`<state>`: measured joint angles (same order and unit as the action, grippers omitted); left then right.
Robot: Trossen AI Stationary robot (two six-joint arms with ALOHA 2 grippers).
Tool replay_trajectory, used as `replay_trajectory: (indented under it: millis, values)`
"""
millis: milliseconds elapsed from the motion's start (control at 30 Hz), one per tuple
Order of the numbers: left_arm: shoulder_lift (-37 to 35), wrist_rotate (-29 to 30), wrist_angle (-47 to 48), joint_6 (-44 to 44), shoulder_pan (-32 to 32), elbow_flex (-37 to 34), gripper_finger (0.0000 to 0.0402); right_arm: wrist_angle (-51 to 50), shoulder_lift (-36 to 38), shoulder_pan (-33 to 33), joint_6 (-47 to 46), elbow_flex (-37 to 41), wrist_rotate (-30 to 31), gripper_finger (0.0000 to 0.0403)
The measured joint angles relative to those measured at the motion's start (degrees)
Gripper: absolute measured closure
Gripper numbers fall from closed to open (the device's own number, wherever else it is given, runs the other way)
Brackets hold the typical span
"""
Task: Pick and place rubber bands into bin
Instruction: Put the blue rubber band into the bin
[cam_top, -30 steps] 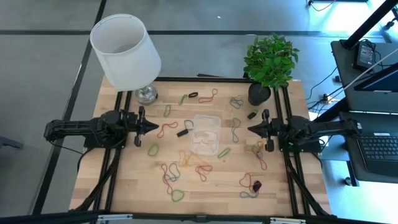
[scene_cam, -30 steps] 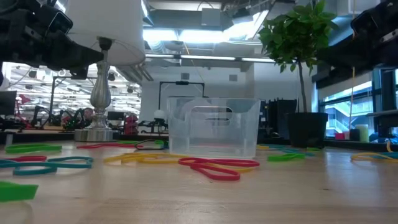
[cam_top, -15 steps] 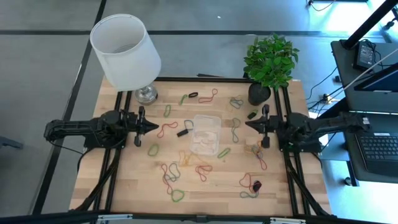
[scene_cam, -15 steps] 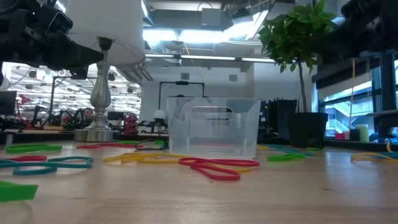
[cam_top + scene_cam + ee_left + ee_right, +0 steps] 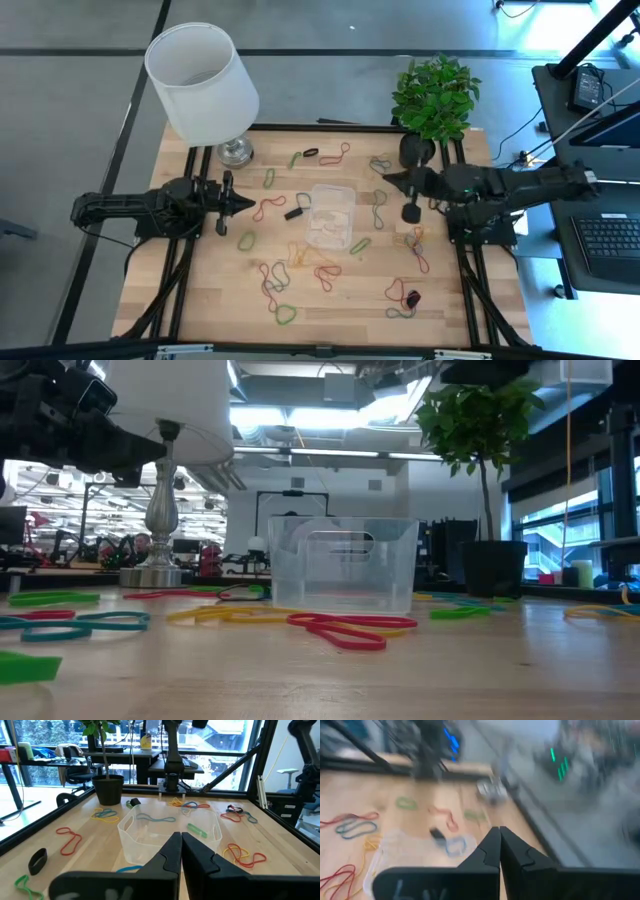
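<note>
So, quick rundown of what you're looking at:

Left gripper: your left gripper (image 5: 243, 203) sits over the table's left half, fingers (image 5: 172, 851) pinched together on nothing, pointing toward the bin.

Right gripper: your right gripper (image 5: 388, 176) is angled in over the table's right side, near the plant pot (image 5: 416, 150), fingers (image 5: 495, 847) pressed tight, nothing between them.

Bin: the clear bin (image 5: 331, 217) is in the middle of the table, between both arms. You can see it upright and see-through in the low view (image 5: 343, 563).

Rubber bands: the rubber bands (image 5: 276, 290) are scattered loose all over the wood around the bin, red, green, yellow, orange and blue ones. From the left wrist view a green one (image 5: 197, 830) seems to lie inside the bin, though you can't be sure through the clear wall.

Other stuff: white lamp (image 5: 203, 82) at the far left corner, small black block (image 5: 295, 212) just beside the bin.
</note>
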<state>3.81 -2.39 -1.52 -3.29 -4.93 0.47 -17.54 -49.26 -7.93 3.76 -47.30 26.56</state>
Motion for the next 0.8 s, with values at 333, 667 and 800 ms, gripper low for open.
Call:
replay_trajectory:
  millis: [333, 667, 800]
  values:
    - [-0.01, 0.00, 0.02, 0.00, -0.01, 0.00, 0.0396, -42.04, -25.73, -2.45, -51.85, -24.43, 3.85, 0.0401]
    - [-0.01, 0.00, 0.01, 0.00, -0.02, 0.00, 0.0395, -53.88, -42.13, -1.01, -84.02, -25.41, -5.76, 0.0359]
    - [0.00, 0.00, 0.00, 0.00, 0.00, 0.00, 0.0395, -52.71, -47.26, 0.24, -86.59, -25.40, -7.71, 0.0325]
